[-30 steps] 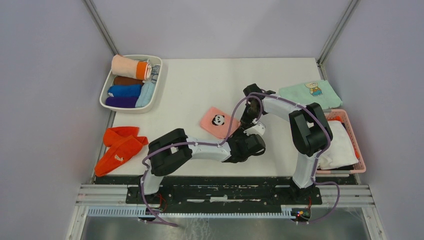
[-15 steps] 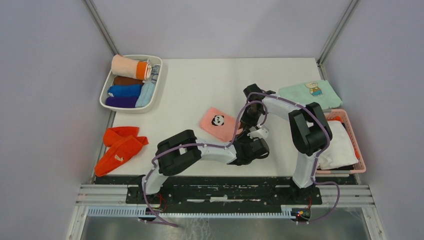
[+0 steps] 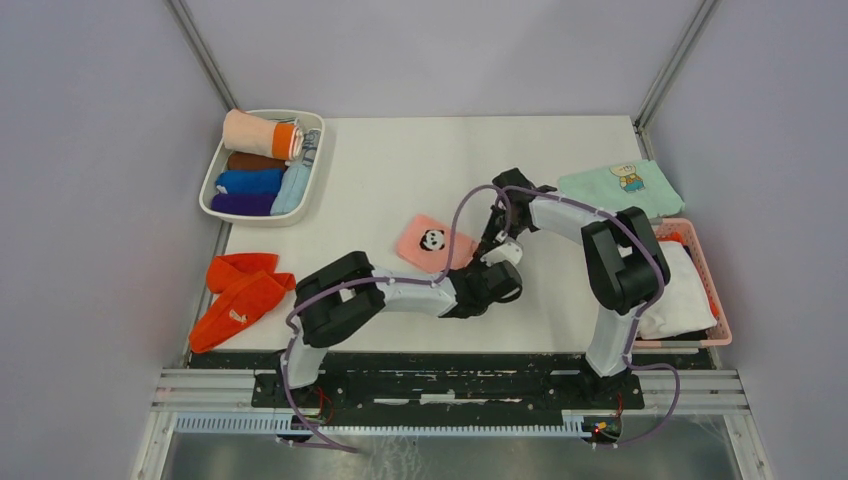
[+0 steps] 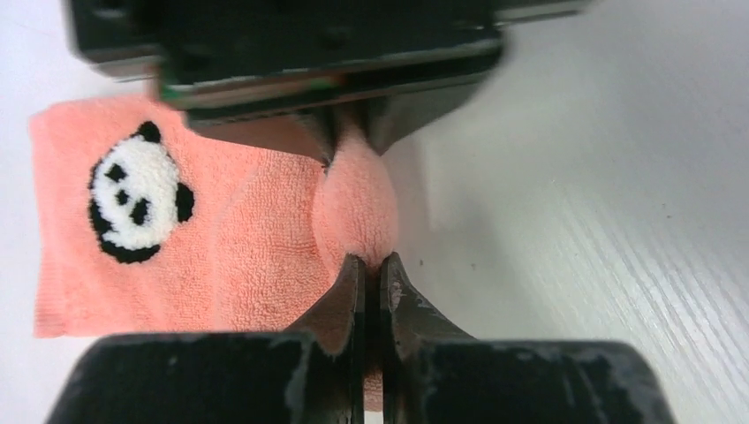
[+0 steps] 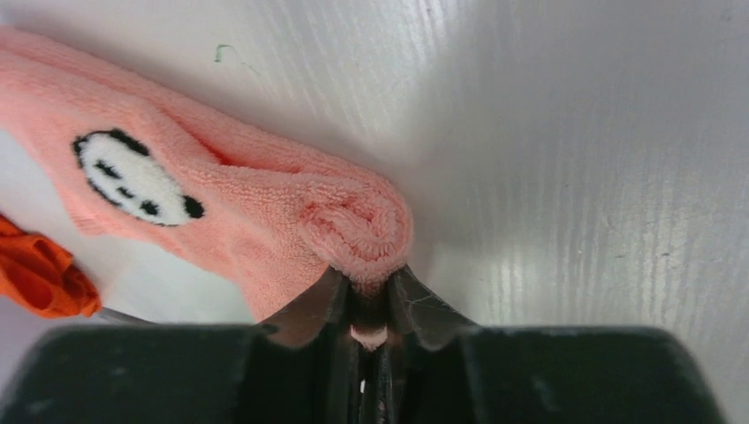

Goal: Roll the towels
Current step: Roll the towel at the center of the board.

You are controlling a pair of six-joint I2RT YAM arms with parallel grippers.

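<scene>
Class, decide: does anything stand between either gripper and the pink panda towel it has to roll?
Nothing visible does. The left gripper and the right gripper each pinch the rolled edge of the pink panda towel, close together.

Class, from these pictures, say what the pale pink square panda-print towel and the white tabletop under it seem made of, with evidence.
Pale pink square towel: soft terry-like cloth, matte; fuzzy looped pile, bunches where pinched. White tabletop: hard, semi-gloss, perhaps laminate or painted board; fine streaks and soft reflections.
</scene>
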